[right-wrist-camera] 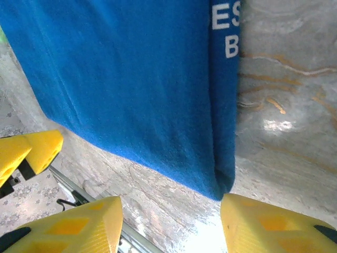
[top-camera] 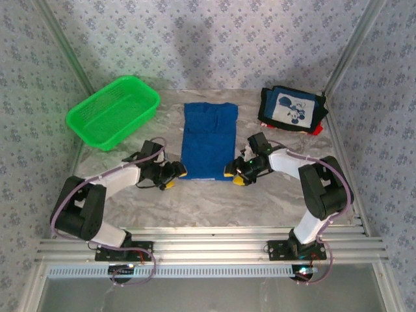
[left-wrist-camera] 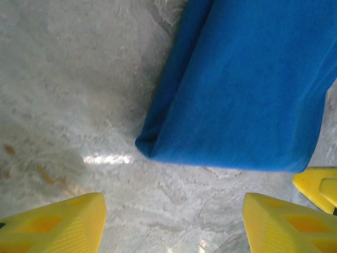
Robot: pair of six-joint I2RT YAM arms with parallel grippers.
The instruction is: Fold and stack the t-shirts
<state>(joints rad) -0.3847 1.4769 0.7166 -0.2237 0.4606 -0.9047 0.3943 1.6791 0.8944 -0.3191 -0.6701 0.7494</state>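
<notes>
Top, left-wrist and right-wrist views. Nearest the camera, we see both arms reach forward from the near edge of the marbled counter (top-camera: 208,205) and bend inward toward each other.

The left end effector (top-camera: 170,174) lies low at the near left corner of the royal blue t-shirt (top-camera: 208,140). Its yellow fingers (left-wrist-camera: 58,224) are spread wide and hold nothing. In the left-wrist view, bare counter shows between them and the shirt's folded corner sits just beyond.

The right end effector (top-camera: 234,173) mirrors it at the near right corner. It too is spread wide and empty. In the right-wrist view the shirt's corner ends just short of the gap between its fingers.

The blue t-shirt lies flat at mid-counter, folded into a long rectangle running near to far. We read white lettering on its right folded edge in the right-wrist view.

Farther back on the left stands the green mesh basket (top-camera: 114,110), well apart from the shirt. At the far right lies the dark navy t-shirt (top-camera: 290,108), folded with its white cartoon panel facing up. It rests on the red t-shirt (top-camera: 316,130), whose edge peeks out at the stack's near right.
</notes>
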